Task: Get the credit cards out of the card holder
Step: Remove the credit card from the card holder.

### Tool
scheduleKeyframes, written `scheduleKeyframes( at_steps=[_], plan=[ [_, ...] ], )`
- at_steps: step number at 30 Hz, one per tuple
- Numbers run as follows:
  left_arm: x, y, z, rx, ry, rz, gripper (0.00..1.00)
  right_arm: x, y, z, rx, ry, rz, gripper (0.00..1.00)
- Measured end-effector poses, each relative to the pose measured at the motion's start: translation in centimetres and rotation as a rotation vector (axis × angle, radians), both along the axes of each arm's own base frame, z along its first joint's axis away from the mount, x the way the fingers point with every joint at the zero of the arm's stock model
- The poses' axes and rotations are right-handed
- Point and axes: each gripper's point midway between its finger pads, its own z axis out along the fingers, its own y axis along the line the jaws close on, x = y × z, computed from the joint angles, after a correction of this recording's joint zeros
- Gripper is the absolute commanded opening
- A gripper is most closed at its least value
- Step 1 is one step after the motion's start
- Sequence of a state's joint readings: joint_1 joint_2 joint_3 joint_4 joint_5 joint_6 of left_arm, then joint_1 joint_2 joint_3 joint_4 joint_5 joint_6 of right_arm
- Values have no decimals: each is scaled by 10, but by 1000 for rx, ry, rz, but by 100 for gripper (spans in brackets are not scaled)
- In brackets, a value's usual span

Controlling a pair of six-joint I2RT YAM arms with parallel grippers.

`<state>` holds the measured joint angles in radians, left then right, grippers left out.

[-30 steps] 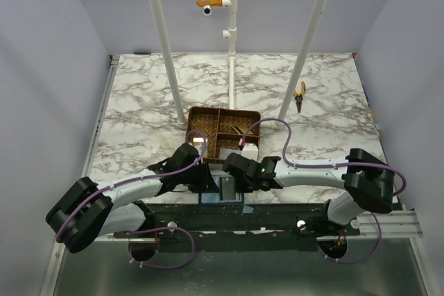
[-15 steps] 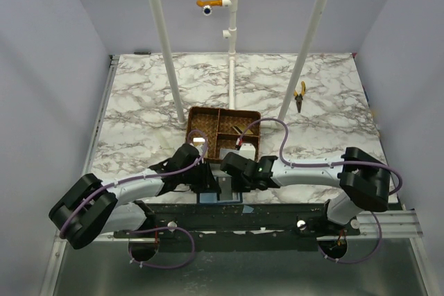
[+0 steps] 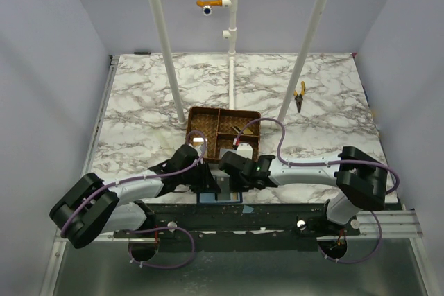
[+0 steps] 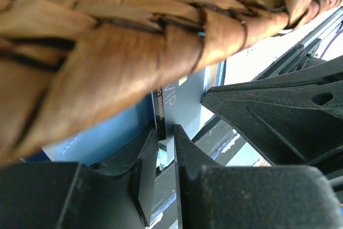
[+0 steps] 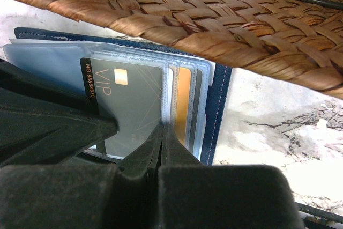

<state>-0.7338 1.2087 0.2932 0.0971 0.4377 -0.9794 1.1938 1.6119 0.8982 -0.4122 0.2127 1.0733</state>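
I count one blue card holder at the near edge of the counter. In it are two cards I can tell apart, a grey card and a gold card; further edges are too thin to count. There is one wicker tray and one pair of pliers.

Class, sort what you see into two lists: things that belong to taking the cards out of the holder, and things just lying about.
Belongs to the job: card holder, credit cards, left gripper, right gripper.
Just lying about: wicker tray, pliers.
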Motion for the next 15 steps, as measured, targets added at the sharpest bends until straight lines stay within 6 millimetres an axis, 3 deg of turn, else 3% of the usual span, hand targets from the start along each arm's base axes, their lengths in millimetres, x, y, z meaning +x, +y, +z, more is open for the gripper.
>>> scheduleKeyframes(
  at_steps=[9, 15],
  plan=[
    [0, 0, 0, -7, 9, 13, 1, 0, 0, -1, 0, 5, 0, 1],
    [0, 0, 1, -8, 7, 12, 0, 0, 0, -1, 0, 4, 0, 1]
  ],
)
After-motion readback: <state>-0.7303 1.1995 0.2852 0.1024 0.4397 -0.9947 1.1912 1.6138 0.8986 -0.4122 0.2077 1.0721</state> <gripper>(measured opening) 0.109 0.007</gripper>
